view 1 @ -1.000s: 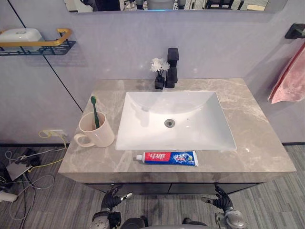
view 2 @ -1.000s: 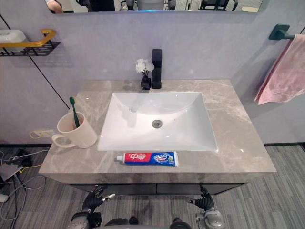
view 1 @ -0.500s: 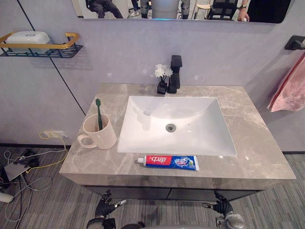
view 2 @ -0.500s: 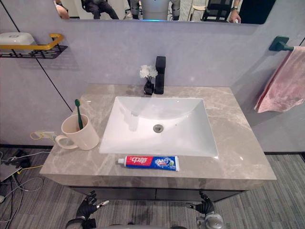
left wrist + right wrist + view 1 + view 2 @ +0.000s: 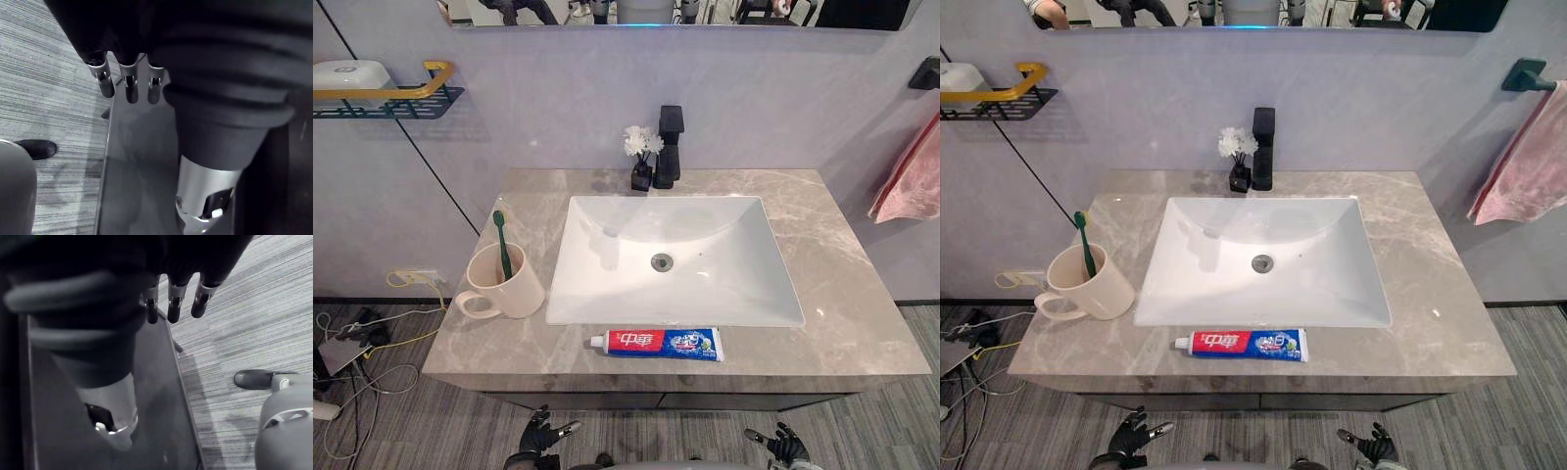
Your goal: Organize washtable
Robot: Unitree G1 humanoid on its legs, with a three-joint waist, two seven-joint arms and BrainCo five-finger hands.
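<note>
A red, white and blue toothpaste tube [image 5: 656, 343] lies along the front edge of the grey marble countertop [image 5: 842, 284], just before the white sink [image 5: 744, 284]. Left of the sink stands a cream mug [image 5: 504, 286] with a green toothbrush [image 5: 500, 240] upright in it. My left hand [image 5: 540, 434] and right hand [image 5: 781, 446] hang low below the counter's front edge, apart from everything on it. In the wrist views the fingers [image 5: 128, 85] of the left and the fingers [image 5: 176, 303] of the right are straight and hold nothing.
A black faucet [image 5: 670, 142] and a small black vase of white flowers [image 5: 641, 157] stand behind the sink. A wall shelf [image 5: 406, 98] with a soap dish hangs at upper left. A pink towel [image 5: 911, 181] hangs at right. Cables lie on the floor at lower left.
The whole picture has shifted as the camera moved, and both hands now show lower at the bottom edge. Nothing on the counter has moved.
</note>
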